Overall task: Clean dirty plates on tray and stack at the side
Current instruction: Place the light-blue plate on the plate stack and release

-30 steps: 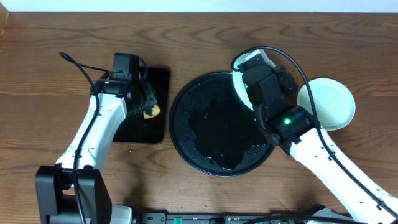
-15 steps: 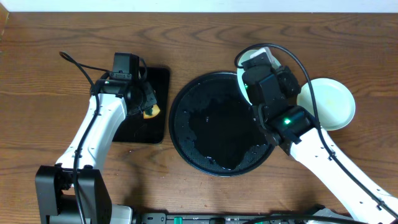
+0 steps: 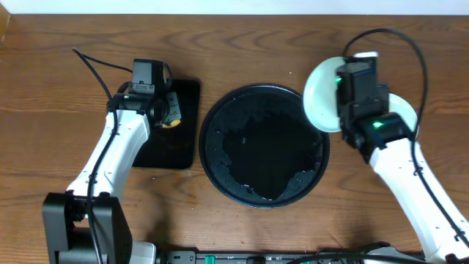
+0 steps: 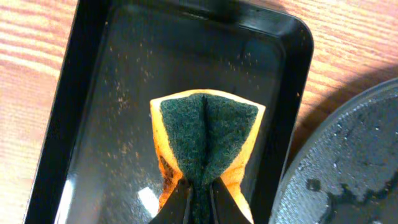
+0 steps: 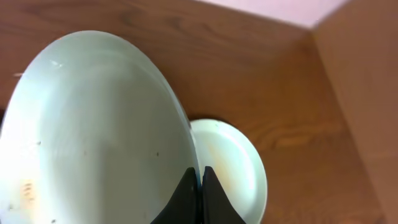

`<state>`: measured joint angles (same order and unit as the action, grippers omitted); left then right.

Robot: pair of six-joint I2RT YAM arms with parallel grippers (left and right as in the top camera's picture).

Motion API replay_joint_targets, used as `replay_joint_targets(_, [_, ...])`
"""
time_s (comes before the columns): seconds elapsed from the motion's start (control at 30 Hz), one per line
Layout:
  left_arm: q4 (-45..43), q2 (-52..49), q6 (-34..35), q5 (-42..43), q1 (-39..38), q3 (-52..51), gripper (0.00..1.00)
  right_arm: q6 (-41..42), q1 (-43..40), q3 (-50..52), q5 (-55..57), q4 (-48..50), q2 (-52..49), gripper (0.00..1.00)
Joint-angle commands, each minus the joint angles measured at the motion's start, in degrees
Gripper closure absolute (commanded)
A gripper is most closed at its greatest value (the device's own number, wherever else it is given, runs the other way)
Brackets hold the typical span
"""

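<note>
Stacking step, by the look of it. Right gripper [image 5: 200, 180] is clamped on the rim of a turquoise plate [image 5: 93, 124], held tilted over the right edge of the round black tray [image 3: 212, 147], which holds no plates. A pale yellow plate [image 5: 233, 168] lies just beside it. The next move calls for lowering the turquoise plate towards the yellow one and releasing it. Left gripper [image 4: 198, 193] pinches a folded sponge [image 4: 205, 130] above the rectangular tray [image 4: 74, 112].
</note>
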<state>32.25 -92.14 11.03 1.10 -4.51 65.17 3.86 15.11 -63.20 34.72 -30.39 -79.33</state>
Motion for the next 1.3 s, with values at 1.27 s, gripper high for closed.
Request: replay_joint_targets(1.27, [-1.7, -13.4, -6.7, -0.3, 0.6, -0.9, 0.61, 9.3, -29.4, 0.2, -19.8, -7.4, -6.8, 0.75])
